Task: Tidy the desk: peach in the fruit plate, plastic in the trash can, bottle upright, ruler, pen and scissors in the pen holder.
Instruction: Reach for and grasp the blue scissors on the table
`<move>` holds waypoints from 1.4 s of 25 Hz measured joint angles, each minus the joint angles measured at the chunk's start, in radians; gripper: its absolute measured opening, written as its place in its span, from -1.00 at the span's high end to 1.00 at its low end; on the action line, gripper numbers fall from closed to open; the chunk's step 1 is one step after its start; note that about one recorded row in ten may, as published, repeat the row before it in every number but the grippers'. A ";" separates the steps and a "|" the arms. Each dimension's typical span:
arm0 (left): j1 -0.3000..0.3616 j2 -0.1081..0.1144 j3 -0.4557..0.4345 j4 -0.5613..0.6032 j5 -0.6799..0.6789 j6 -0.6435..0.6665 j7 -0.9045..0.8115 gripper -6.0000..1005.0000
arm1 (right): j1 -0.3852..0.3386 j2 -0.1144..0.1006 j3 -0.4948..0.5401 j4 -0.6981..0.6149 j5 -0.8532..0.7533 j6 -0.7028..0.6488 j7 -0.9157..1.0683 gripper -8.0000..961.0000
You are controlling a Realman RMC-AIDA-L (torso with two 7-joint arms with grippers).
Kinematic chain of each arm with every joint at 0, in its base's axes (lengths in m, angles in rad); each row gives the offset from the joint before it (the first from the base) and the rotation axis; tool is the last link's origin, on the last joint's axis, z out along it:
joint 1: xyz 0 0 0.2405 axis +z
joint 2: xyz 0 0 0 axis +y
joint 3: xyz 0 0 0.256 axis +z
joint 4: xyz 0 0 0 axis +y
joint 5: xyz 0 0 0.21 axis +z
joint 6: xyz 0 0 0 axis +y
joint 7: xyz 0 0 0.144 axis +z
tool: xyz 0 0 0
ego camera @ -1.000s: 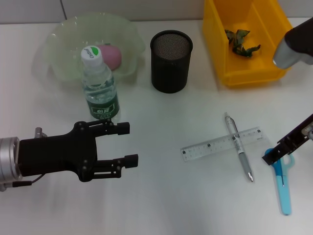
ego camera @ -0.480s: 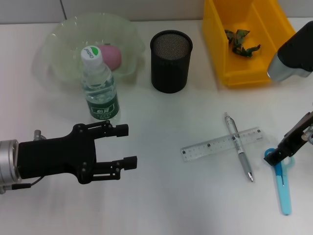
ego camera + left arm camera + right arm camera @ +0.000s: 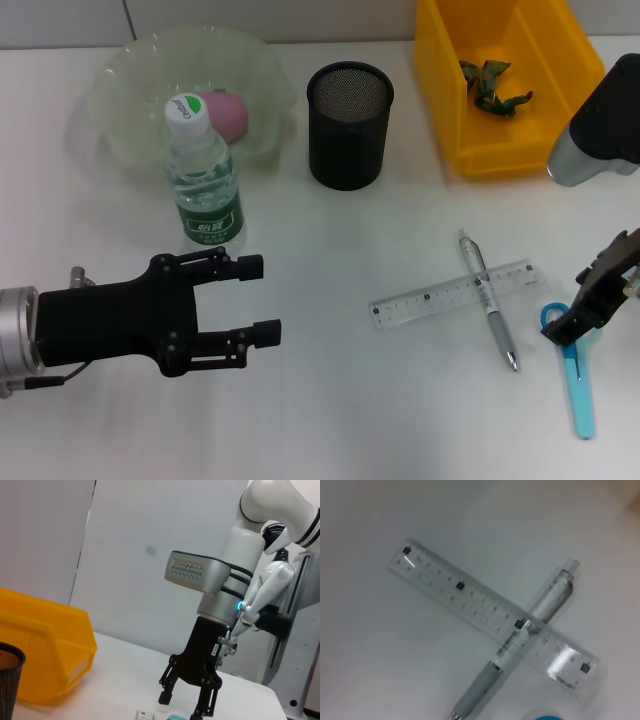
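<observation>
Your biggest item, the fruit plate (image 3: pixel 120 130), already holds the peach (image 3: pixel 228 115), and the yellow trash can (image 3: pixel 470 150) already has the crumpled plastic (image 3: pixel 492 85) inside. The bottle (image 3: pixel 205 180) stands upright just in front of the plate. I judge these parts as done, so you can leave them.

The black mesh pen holder (image 3: pixel 349 125) is between plate and trash can, and nothing sticks out of it. Three long things remain on the desk (image 3: pixel 330 420).

The ruler (image 3: pixel 440 298) is clear, thin and flat. It will probably be light but slippery and hard to lift from the surface; take it at one end or an edge, not in the middle. The pen (image 3: pixel 490 318) lies across and underneath it, so I think it should go after the ruler. It is stiff and round and may roll; hold it at the grey grip part.

The scissors (image 3: pixel 578 385) are blue, stiff, with closed blades. The right gripper (image 3: pixel 590 305) hangs over their handle end with its fingers spread apart, holding nothing. The handle rings seem the best place to pinch, where the body is thickest.

The left gripper (image 3: pixel 250 300) hangs above the desk near the bottle, its fingers apart and empty.
</observation>
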 joint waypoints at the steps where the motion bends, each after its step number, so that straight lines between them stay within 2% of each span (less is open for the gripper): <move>1: 0.000 0.000 0.000 0.000 0.000 0.000 0.000 -0.57 | 0.000 0.000 0.000 0.000 0.000 0.000 0.000 -0.75; 11: 0.000 -0.002 -0.010 0.006 -0.001 0.008 -0.016 -0.57 | 0.003 -0.004 0.032 -0.066 0.018 -0.041 -0.034 -0.75; 17: -0.007 -0.002 -0.009 0.007 -0.002 0.008 -0.021 -0.57 | 0.033 -0.009 0.144 -0.122 0.042 -0.120 -0.045 -0.75; 25: -0.009 -0.003 -0.009 0.008 -0.002 0.005 -0.024 -0.57 | 0.033 -0.009 0.156 -0.122 0.042 -0.144 -0.055 -0.12; 30: -0.009 -0.005 -0.009 0.006 -0.004 0.005 -0.026 -0.57 | 0.027 -0.007 0.112 -0.085 0.041 -0.126 -0.061 -0.25; 35: -0.009 -0.005 -0.009 0.005 -0.004 0.005 -0.026 -0.57 | 0.016 -0.004 0.062 -0.050 0.040 -0.080 -0.061 -0.27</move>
